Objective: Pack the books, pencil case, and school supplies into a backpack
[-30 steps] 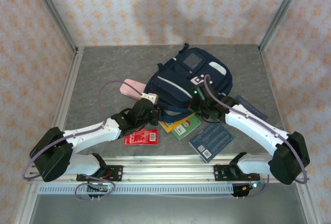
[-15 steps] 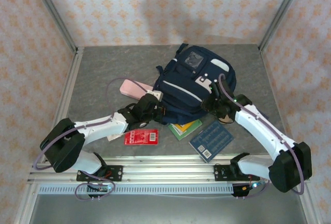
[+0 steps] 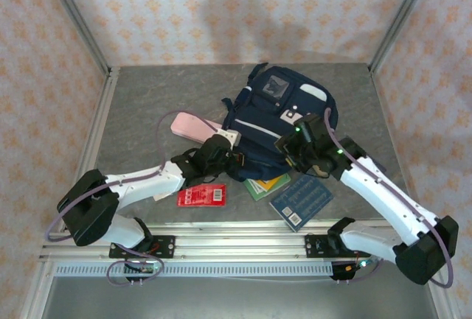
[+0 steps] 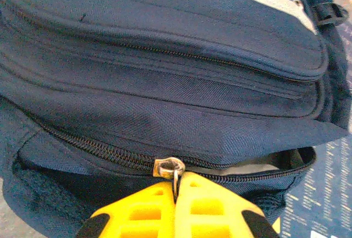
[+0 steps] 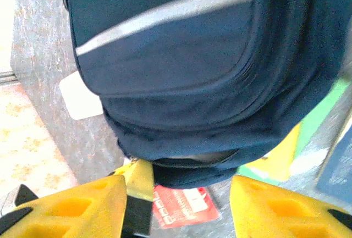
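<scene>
1. Pink and soft-looking, the pencil case lay on the table just beside the backpack's left side. I judged it light and squashy, best taken across its narrow width.
2. Near the front edge, the red packet lay flat by my left arm. It looked thin and glossy, likely to slide, so I would catch it by one edge.
3. My left pincer was pressed together on the small metal zipper tab of the main opening. A tab that size is easy to lose, so it wanted a firm, straight pull.
4. The green book and yellow book poked out from under the backpack's near edge. They were thin, bendy and flat on the table, so I would take them by the exposed corner.
5. The backpack lay mid-table. It was navy fabric, limp, with a mouth that gaped only slightly and seemed likely to sag shut unless held.
6. My right pincer was spread wide over the near edge of the bag, gripping nothing I could see.
7. The blue book lay clear at the right front, light and stiff enough to take by its edge.
</scene>
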`<state>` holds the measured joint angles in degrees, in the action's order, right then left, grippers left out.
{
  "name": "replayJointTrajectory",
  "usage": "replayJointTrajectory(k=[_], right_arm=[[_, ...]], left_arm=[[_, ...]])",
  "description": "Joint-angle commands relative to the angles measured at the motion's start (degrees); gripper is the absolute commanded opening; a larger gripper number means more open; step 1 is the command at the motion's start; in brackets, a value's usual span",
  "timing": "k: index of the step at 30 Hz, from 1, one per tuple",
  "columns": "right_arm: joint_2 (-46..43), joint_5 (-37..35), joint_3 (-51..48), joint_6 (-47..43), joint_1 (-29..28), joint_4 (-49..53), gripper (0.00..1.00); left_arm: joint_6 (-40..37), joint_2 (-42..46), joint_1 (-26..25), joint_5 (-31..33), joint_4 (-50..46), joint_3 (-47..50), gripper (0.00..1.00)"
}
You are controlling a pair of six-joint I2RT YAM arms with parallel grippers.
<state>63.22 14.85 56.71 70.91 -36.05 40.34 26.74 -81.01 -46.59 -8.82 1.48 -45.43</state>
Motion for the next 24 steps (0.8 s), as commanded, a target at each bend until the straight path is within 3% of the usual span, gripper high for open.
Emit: replayJointTrajectory(k=[1,10,24], right_arm=[[2.39,0.27,0.95,12.68,-2.7,-4.96,0.56],[4.32,-1.27,-4.01,24.32,-6.1,-13.31,0.58],[12.64,-3.89,-6.15,25.13,-5.96,-17.85,0.55]], left_arm=[[-0.55,2.5,-1.07,-0.68,0.47,-3.11,0.0],[-0.37,3.45,-2.67,0.12,0.46,-3.63,0.0],[1.03,3.94,-4.12,0.46,3.81,0.64,0.0]])
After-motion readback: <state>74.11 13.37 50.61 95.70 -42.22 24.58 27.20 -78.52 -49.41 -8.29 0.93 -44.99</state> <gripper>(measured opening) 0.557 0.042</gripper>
